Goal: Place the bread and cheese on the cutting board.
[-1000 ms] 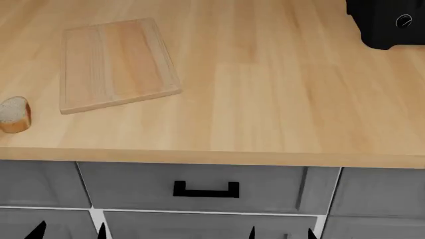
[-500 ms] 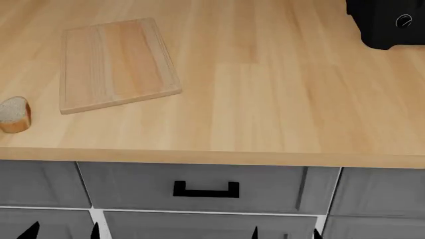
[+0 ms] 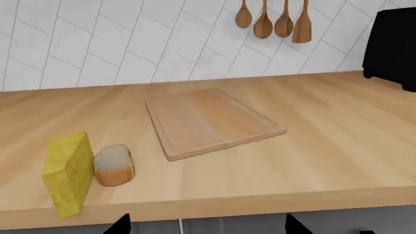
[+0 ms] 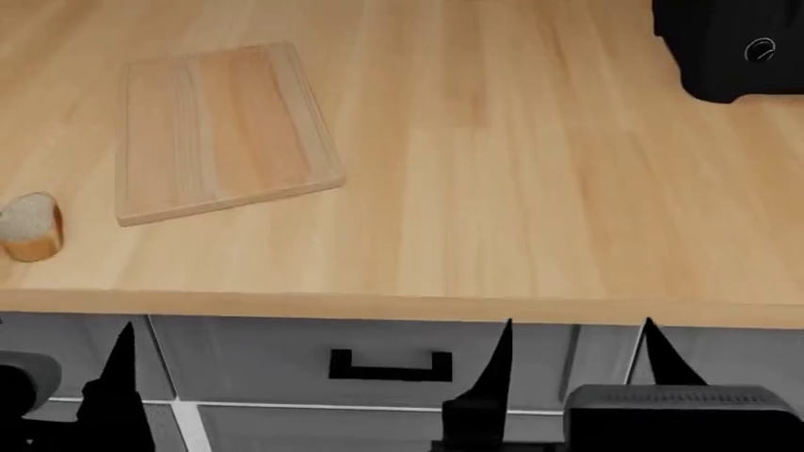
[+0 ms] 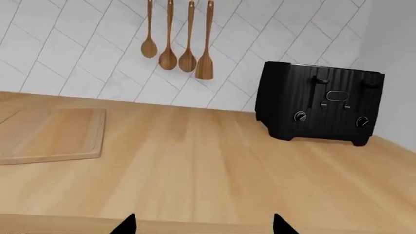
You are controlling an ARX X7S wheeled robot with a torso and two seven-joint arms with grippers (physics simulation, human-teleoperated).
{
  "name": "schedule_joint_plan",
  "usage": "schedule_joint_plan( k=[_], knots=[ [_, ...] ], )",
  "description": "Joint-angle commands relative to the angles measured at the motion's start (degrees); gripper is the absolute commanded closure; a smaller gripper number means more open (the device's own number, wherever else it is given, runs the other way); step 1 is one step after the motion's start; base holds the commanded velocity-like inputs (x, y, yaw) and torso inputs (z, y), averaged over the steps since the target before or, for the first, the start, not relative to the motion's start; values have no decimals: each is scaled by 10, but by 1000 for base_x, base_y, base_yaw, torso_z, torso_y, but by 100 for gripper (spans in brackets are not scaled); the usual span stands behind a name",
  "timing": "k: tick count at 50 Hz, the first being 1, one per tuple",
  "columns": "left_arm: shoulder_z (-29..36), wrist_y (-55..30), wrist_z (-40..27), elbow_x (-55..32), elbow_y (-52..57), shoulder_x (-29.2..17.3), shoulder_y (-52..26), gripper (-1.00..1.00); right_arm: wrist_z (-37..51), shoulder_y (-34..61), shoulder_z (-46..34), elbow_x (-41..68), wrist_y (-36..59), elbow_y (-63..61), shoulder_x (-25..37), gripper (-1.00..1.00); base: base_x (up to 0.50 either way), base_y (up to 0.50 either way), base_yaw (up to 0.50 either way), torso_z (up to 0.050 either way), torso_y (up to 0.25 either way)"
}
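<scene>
Cutting board (image 4: 224, 129): I log it lying flat on the wooden counter (image 4: 528, 188), at about ten o'clock from counter centre in my head view, turned slightly askew, its top bare. Bread (image 4: 30, 227): one small slice, at roughly seven o'clock from the board, close to the counter's front edge and apart from the board. Cheese (image 3: 68, 173): yellow block standing on edge, seen only from my left wrist camera, touching or just beside the bread (image 3: 114, 165) on the side away from the board (image 3: 211, 121); I cannot tell which. Toaster (image 5: 318, 103): black, at two o'clock on the counter, well apart from the board. Three wooden spoons (image 5: 177, 40) and a wooden spatula: hanging on the tiled wall behind. Drawer front with black handle (image 4: 390, 364): below the counter edge. Left gripper (image 4: 63, 377): below the front edge at seven o'clock, only partly in frame, fingers spread, nothing between them. Right gripper (image 4: 575, 353): at five o'clock, fingers likewise apart and empty. Bare counter lies between both grippers and the foods.
</scene>
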Motion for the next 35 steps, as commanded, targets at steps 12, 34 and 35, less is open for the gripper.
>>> schedule_joint_plan(
  k=[12,34,35],
  knots=[
    [-29,-48,26,-24,48,4,-12,-100,-3,10,-6,1,77,-40,-1,-100,0,0,0,50,0],
    [-116,-265,-19,-94,130,9,-113,-100,-4,-7,-18,15,37,-44,8,-100,162,105,0,25,0],
    [-130,-283,-31,-114,128,16,-117,-100,-2,-8,-22,14,35,-44,8,-100,422,355,0,0,0]
  ],
)
